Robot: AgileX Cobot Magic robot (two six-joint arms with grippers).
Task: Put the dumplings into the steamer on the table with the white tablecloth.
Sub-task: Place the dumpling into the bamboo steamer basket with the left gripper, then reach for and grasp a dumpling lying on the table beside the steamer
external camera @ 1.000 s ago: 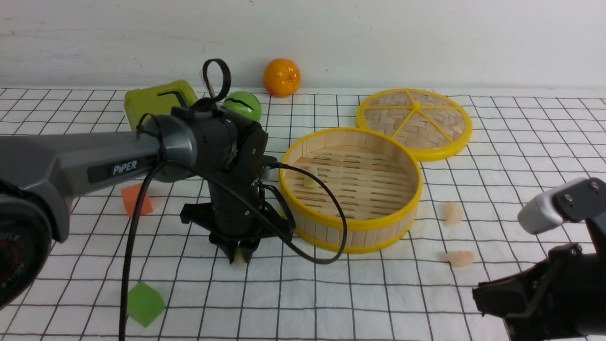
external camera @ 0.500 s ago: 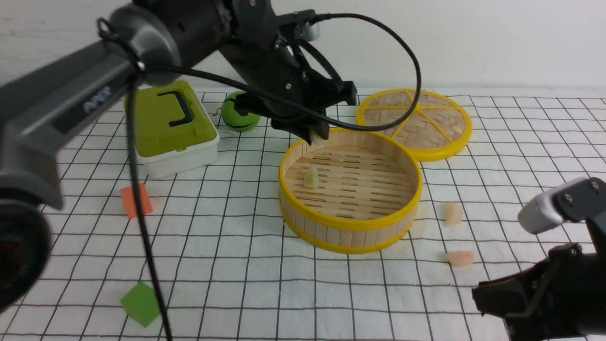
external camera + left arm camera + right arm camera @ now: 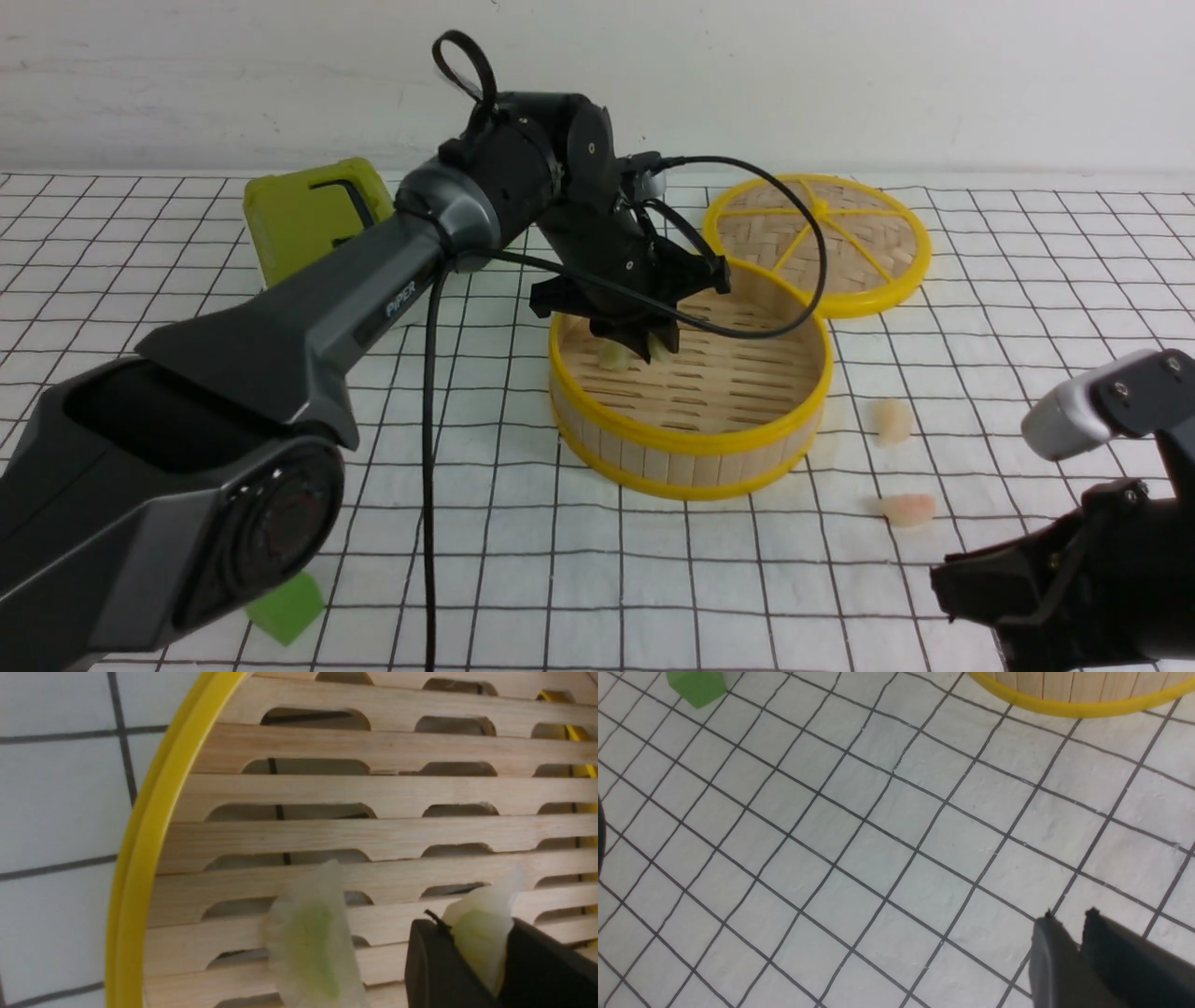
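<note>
Bench (image 3: 523, 569) covered by the white tablecloth (image 3: 878, 858), whose black grid was slightly wrinkled. Nearest the camera, at the right edge, the right end effector (image 3: 1069, 917) hung low over bare cloth. Its fingertips stood a narrow gap apart with nothing between them. On the opposite side, a green cube (image 3: 283, 611) lay partly hidden behind the base of the left arm.

Farther in on the right, the pink dumpling (image 3: 907, 509) lay on the cloth. The cream dumpling (image 3: 893, 420) lay behind it, near the steamer (image 3: 691, 446) but apart from its wall. The steamer stood mid-bench with its top open. The left arm reached across from the near left, with the left end effector (image 3: 653, 347) pointing down inside the basket, toward its left part. This end effector was clamped on the held green dumpling (image 3: 481, 933), which hung close above the slatted floor; whether it touched the slats could not be told from either view. The loose green dumpling (image 3: 310, 942) lay on the slats just beside it, near the yellow rim.

Behind the steamer, to the right, the flat woven lid (image 3: 817, 238) lay on the cloth. Behind the arm on the left, a lime-green box (image 3: 299, 210) with a dark handle stood near the pale wall (image 3: 840, 84).
</note>
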